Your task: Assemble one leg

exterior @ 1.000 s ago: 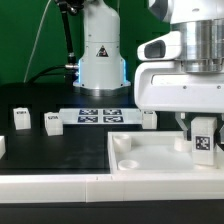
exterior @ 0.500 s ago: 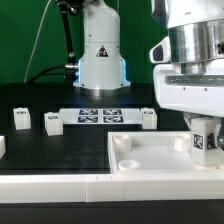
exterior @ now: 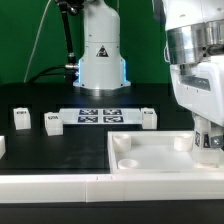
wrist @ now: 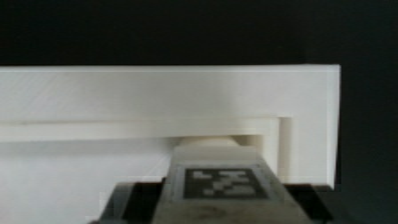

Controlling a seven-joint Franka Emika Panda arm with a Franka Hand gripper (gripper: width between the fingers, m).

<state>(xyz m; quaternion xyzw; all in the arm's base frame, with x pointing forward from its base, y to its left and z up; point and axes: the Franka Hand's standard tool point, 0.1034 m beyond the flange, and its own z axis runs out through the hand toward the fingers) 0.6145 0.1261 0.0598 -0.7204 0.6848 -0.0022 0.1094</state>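
What worries me most here is a bad meeting between peg and hole. If the small white plastic block-like leg (exterior: 209, 141) goes deeper into its socket off-centre, or leaning, its lower end can catch on the rim. A further push would then jam it, turn it inside the grip, or shove the large flat white square panel (exterior: 150, 158) across the black table (exterior: 60, 150). The robot's two-finger gripper (exterior: 208, 143) is closed on the leg. In the wrist view the dark fingers (wrist: 139, 205) press it from both sides, so a slip seems less likely than a jam. The leg stands upright in its socket at the corner of the panel at the exterior view's right. Its foot already touches the panel, in view below the gripper body. The leg itself looks short and blocky, of plain white plastic, with a black-and-white square tag on the side that faces the wrist camera. Other similar white pegs (exterior: 52, 123) stand well apart on the table, untouched.
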